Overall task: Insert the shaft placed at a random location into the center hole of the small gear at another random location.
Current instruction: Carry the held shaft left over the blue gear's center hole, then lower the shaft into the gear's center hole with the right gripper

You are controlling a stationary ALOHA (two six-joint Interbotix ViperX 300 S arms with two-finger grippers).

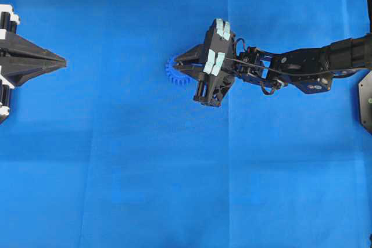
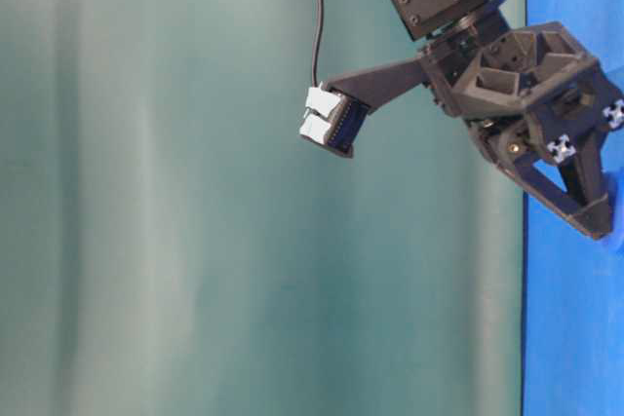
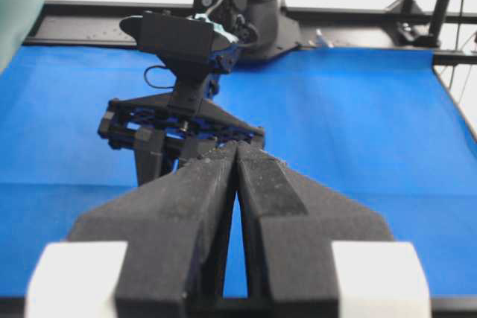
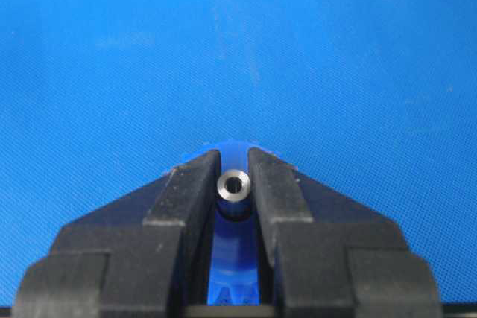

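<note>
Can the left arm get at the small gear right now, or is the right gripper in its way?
Probably not cleanly. The right gripper, shut on the shaft, sits directly over the small gear. The left gripper is parked shut at the left edge, with bare blue cloth between.

We see only two obstacles on the blue tabletop [image 1: 174,190]: the right end effector [image 1: 181,60], clamped on the shaft [image 4: 234,185] right over the small gear [image 1: 174,74] near the middle, with its arm reaching in from the right edge, and the left end effector [image 1: 61,62], pressed shut at the far left edge. Between them a wide stretch of cloth lies free. The whole near half and the far strip are open too.
</note>
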